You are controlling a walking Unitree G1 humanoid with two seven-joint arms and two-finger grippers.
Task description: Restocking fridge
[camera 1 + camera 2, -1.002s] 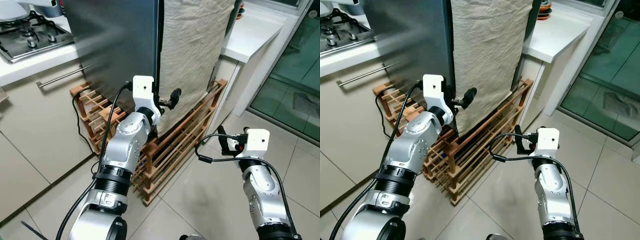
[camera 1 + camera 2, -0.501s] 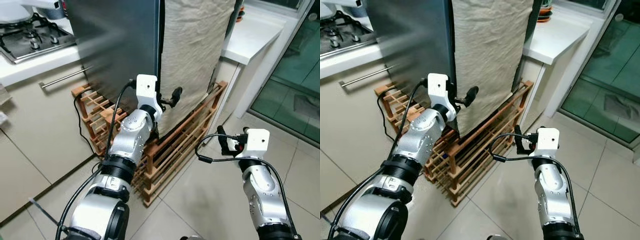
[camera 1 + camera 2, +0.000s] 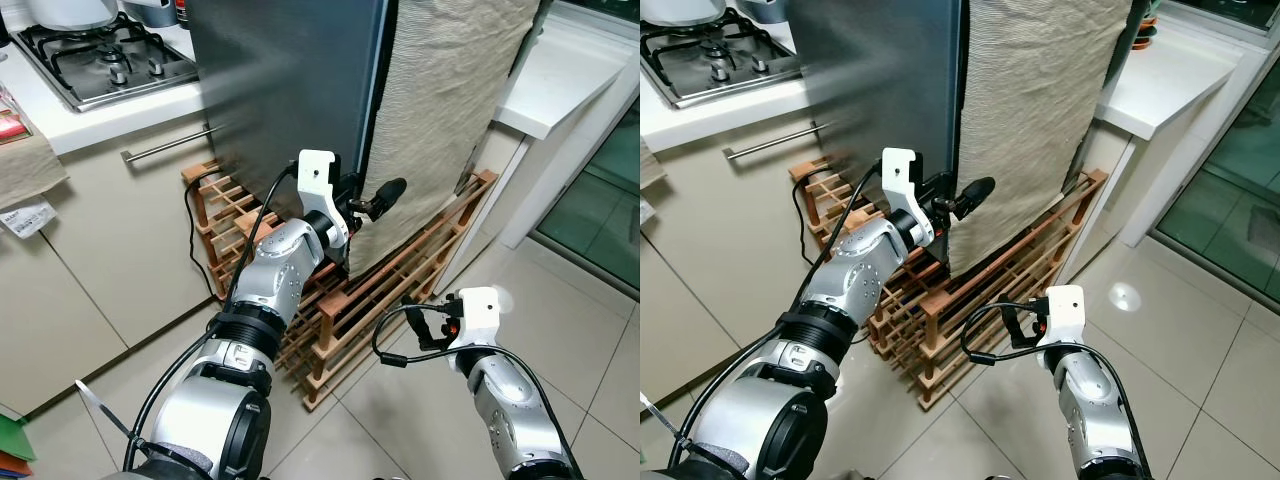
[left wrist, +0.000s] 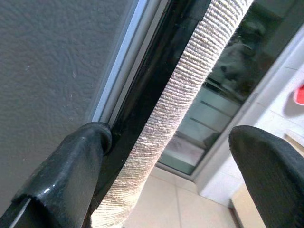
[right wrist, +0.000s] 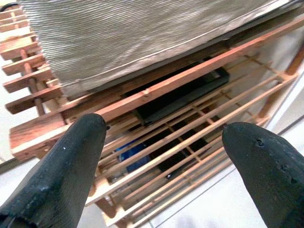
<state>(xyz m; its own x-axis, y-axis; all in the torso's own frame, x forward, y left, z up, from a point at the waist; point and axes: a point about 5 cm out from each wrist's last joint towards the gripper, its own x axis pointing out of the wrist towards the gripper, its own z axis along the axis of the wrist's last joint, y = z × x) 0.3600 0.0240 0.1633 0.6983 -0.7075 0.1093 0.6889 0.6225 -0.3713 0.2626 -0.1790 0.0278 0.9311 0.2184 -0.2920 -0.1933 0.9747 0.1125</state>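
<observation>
Since a second ago, left gripper (image 3: 372, 203) stays at the tall grey steel fridge (image 3: 290, 90) door edge, fingers spread wide, gripping nothing. Right gripper (image 3: 1018, 328) hangs low, fingers apart, empty. Hook one finger into the dark seam beside the ribbed beige cloth (image 3: 450, 110); slatted wooden rack (image 3: 400, 280) sits beneath.

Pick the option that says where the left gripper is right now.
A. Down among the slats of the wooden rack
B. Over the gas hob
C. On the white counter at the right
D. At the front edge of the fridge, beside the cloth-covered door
D: the left gripper is open at the fridge corner, one finger against the dark edge by the beige cloth.
</observation>
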